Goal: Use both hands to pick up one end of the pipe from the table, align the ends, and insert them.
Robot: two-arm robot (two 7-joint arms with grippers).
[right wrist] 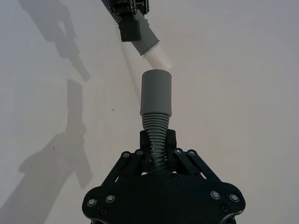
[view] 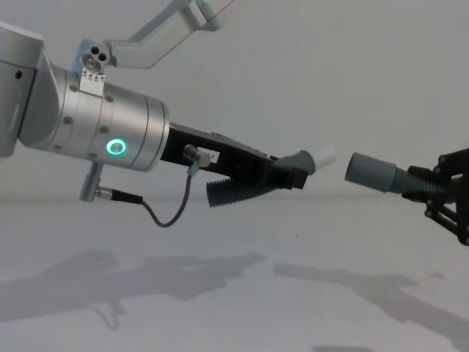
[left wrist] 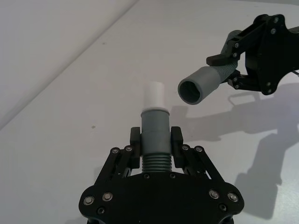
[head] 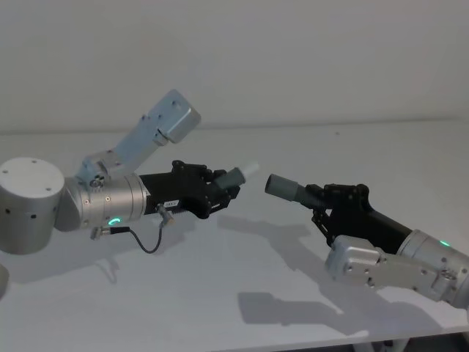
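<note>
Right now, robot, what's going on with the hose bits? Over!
Left pincer shut on white-tipped piece. Right pincer shut on socket piece. White tip short of socket mouth, not inserted. Nothing between them.

Clear air (tip (view: 325,155) to socket (view: 366,171))

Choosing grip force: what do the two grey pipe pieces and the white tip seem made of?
The left pipe piece and right pipe piece: probably flexible matte plastic or rubber; ribbed bodies, dull cuffs. The white tip: apparently rigid matte plastic; no glare.
</note>
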